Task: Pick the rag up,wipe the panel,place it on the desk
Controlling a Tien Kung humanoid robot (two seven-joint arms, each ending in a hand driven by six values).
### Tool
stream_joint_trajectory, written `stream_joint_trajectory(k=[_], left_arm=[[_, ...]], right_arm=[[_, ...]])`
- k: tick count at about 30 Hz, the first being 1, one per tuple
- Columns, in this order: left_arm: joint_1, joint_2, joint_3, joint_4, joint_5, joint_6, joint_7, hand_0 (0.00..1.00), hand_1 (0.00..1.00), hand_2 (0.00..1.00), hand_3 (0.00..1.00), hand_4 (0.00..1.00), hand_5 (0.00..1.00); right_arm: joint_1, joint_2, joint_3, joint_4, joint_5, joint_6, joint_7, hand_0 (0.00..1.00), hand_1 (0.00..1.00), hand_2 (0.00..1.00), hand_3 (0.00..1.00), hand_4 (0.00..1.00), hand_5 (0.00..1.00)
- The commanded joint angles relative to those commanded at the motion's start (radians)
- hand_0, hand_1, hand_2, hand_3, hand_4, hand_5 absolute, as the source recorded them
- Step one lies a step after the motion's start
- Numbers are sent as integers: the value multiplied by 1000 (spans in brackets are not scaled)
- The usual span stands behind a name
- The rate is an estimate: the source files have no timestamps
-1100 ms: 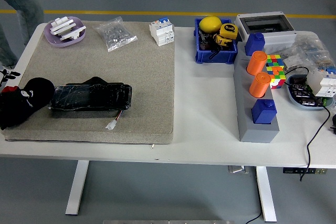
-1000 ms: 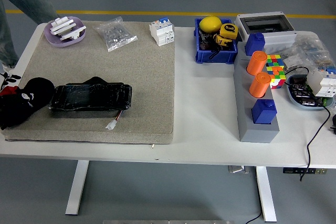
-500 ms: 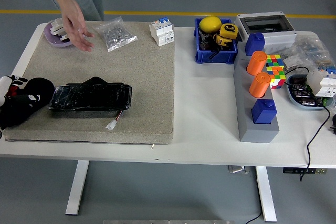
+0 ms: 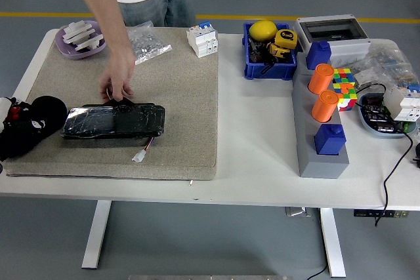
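A person's hand (image 4: 118,83) touches the far edge of black panel (image 4: 113,121) on grey mat (image 4: 177,96). Robot's left hand (image 4: 20,126), w/ black rag (image 4: 39,115), rests at table's (image 4: 256,162) left edge

Black panel (image 4: 113,121), glossy, rectangular, lay flat on mat's near-left part w/ long axis left-right. Black rag (image 4: 34,122) was bunched just left of it, at left hand.

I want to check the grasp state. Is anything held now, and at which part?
The person's hand touches the far edge of the black panel; a real grip cannot be told. The robot's left hand lies on the black rag.
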Motion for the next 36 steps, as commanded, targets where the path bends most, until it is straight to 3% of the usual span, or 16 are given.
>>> stream_joint_trajectory(k=[1,6,7,12,13,18,19,24,25,32,36], left_arm=[[-2,0,1,1,-1,5,-2,357,524,705,608,764,133],[-9,-4,11,12,-4,20,-10,357,524,705,608,764,133],[-8,-6,12,12,-4,24,-11,312,463,628,586,728,112],[-10,-11,21,22,10,44,-12,312,463,628,586,728,112],[-9,-12,22,23,14,47,-12,258,418,589,571,540,2],[-5,-16,27,26,34,68,-14,258,418,589,571,540,2],[-5,-17,27,28,34,71,-14,233,332,560,549,416,2],[-3,-18,29,35,49,96,-20,233,332,560,549,416,2],[-3,-18,29,35,51,97,-20,221,229,538,524,252,2],[15,-13,-1,-22,112,105,-2,206,195,533,522,215,2],[43,3,-31,-105,159,87,31,206,195,533,522,215,2]], right_arm=[[0,0,1,0,-1,0,0,757,616,643,616,998,623],[1,-2,4,0,-1,-2,0,757,616,643,616,998,623],[1,-2,4,0,-2,-2,0,757,614,642,616,998,623],[1,-1,8,-1,-3,-3,0,757,614,642,616,998,623],[1,-1,8,-1,-3,-4,1,757,615,642,616,998,623],[1,-1,10,-2,-4,-3,-1,757,615,642,616,998,623],[1,-1,9,-2,-3,-3,-1,757,615,642,616,998,624],[3,-1,9,-2,-4,-3,-2,757,615,642,616,998,624],[3,-1,9,-2,-4,-3,-2,757,615,642,616,998,624],[4,-2,5,-3,-2,-2,-1,757,615,641,617,998,624],[3,-4,5,-4,-2,0,-1,757,615,641,617,998,624]])
